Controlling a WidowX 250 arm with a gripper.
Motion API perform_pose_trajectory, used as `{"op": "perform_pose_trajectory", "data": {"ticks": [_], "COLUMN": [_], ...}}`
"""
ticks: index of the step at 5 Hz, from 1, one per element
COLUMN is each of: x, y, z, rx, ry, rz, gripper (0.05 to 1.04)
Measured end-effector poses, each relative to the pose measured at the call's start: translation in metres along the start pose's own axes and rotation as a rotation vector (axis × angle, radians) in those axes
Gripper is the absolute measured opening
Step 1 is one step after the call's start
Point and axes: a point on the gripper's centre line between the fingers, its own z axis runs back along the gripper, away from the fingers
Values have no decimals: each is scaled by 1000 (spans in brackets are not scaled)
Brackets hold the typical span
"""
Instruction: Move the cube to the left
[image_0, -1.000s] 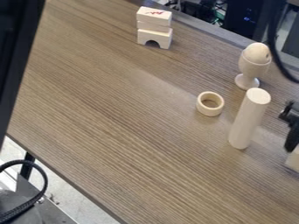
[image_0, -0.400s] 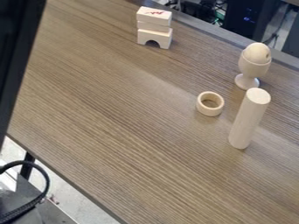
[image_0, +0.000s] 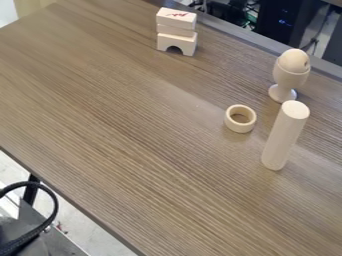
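Gone since the earlier frames was the dark shape along the left side, baring more of the wooden tabletop (image_0: 60, 90); the gripper, a second before at the right edge just above a pale block, had left that spot, and the block with it. Whether the jaws were clenched, released or around anything, I could not tell, nor where the cube lay, though that block may well have been it. Unshifted were the upright wooden cylinder (image_0: 285, 137), the wooden ring (image_0: 239, 127) beside it, the wooden egg (image_0: 294, 60) in its egg cup (image_0: 290, 78), and the block stack (image_0: 176, 19), its arch block (image_0: 177, 44) lowest. Grasping or carrying the cube was probably the step in hand; next came, I judged, a path wide of the tall cylinder and a gentle set-down leftward.
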Motion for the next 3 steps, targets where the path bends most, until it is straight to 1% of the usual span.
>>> {"op": "perform_pose_trajectory", "data": {"ticks": [1,2,3], "x": [-5,-10,-17], "y": [24,41,65], "z": [23,33,35], "rx": [-4,-2,-8], "ry": [-65,-94,-94], "rz": [118,176,265], "gripper": [577,577,577]}}
